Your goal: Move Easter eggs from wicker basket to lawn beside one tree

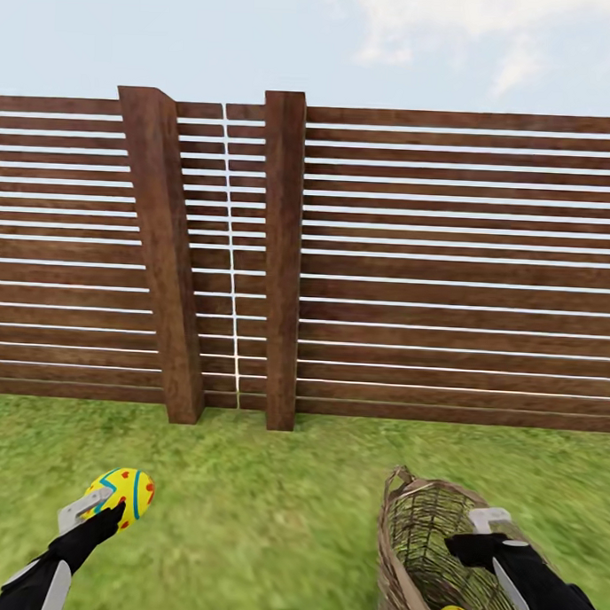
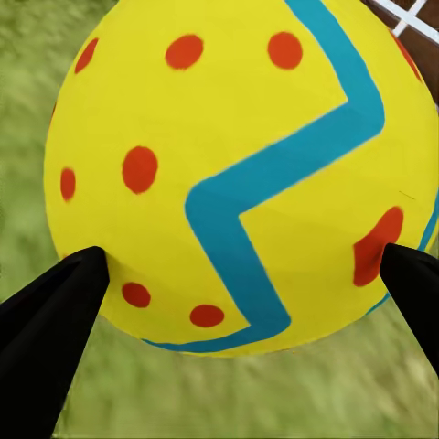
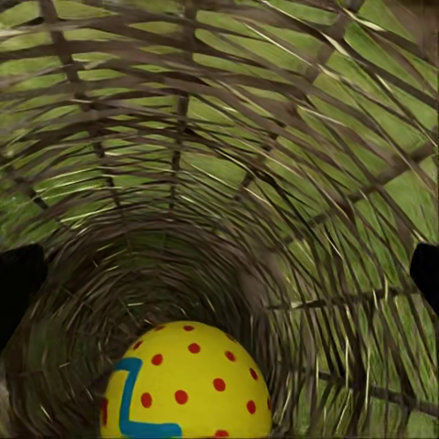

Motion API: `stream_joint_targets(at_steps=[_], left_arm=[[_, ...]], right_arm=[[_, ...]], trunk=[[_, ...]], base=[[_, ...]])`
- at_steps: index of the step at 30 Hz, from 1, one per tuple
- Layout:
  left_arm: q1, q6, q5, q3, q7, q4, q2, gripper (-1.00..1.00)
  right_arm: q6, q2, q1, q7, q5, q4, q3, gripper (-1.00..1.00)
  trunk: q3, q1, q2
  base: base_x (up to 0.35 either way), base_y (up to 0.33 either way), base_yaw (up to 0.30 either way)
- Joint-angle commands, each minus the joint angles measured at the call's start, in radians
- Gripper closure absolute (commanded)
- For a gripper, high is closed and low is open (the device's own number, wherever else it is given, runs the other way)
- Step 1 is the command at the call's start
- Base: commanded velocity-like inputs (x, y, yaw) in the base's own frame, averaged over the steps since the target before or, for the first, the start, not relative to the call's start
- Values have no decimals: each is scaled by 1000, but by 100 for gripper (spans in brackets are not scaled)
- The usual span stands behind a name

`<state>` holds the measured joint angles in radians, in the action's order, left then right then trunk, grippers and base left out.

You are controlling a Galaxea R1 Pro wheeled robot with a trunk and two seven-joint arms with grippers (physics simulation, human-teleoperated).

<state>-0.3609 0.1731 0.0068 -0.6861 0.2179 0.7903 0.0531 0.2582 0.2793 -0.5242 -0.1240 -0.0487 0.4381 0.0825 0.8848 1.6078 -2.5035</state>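
Easter eggs: one in left claw, one in wicker basket.

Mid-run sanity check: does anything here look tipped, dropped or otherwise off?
The wicker basket leans over instead of standing upright, with the right gripper inside it above an egg in the basket. The left gripper holds its egg firmly.

wicker basket mouth open, walls hem sides | fence blocks ahead | lawn open
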Motion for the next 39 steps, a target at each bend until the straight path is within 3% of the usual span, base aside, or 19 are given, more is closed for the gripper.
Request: stream_joint_targets(at_steps=[1,21,39], left_arm=[[-1,6,1,-4,8,0,-1,100],[-1,-30,1,-6,11,-22,-6,100],[-1,-30,0,-3,9,-43,-21,100]], right_arm=[[7,1,0,1,-5,2,6,-100],[7,-2,0,1,-5,2,8,-100],[6,0,0,1,-5,3,8,-100]], trunk=[[1,0,0],[1,0,0],[71,8,-5]], base=[[128,262,0],[44,58,0],[0,0,0]])
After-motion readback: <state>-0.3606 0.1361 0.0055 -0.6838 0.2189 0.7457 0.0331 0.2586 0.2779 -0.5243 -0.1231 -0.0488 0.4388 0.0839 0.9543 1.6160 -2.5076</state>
